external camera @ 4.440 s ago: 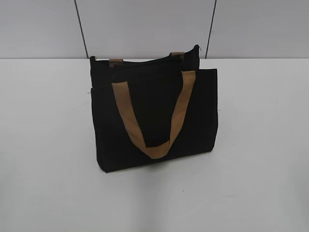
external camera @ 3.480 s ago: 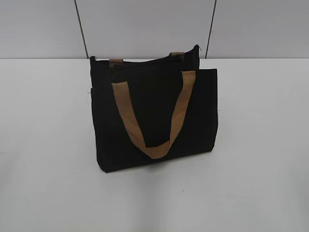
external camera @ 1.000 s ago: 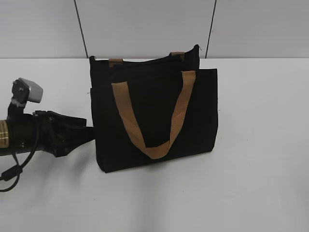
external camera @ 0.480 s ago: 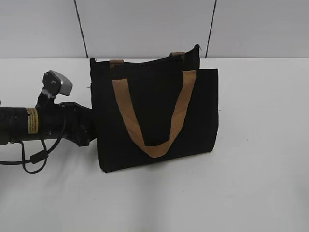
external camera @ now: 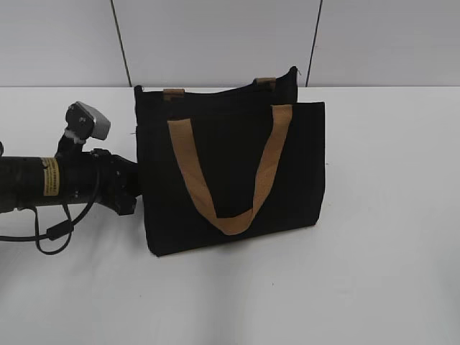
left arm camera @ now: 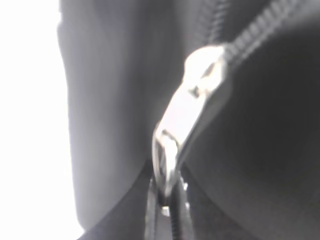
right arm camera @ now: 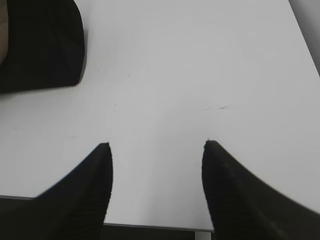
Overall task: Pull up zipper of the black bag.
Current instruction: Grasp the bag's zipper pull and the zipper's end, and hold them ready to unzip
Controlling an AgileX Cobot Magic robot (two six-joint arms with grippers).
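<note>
The black bag [external camera: 230, 165] stands upright on the white table, its tan front handle [external camera: 231, 219] hanging down its front. My left gripper [external camera: 135, 192] is pressed against the bag's left end. In the left wrist view the zipper line [left arm camera: 260, 25] runs down to a silver pull tab [left arm camera: 185, 107], and my left gripper [left arm camera: 167, 210] is shut on the tab's lower end. My right gripper [right arm camera: 156, 145] is open and empty over bare table, with a corner of the bag [right arm camera: 40, 45] to its upper left. It is outside the exterior view.
The left arm [external camera: 50, 183], with its wrist camera [external camera: 88, 121] and a hanging cable, lies low across the table's left side. A grey wall stands behind the bag. The table's front edge [right arm camera: 150, 226] shows under the right gripper.
The left arm came in from the left and closed against the bag's left end, nudging the bag slightly right. In the last half second it barely moved.
</note>
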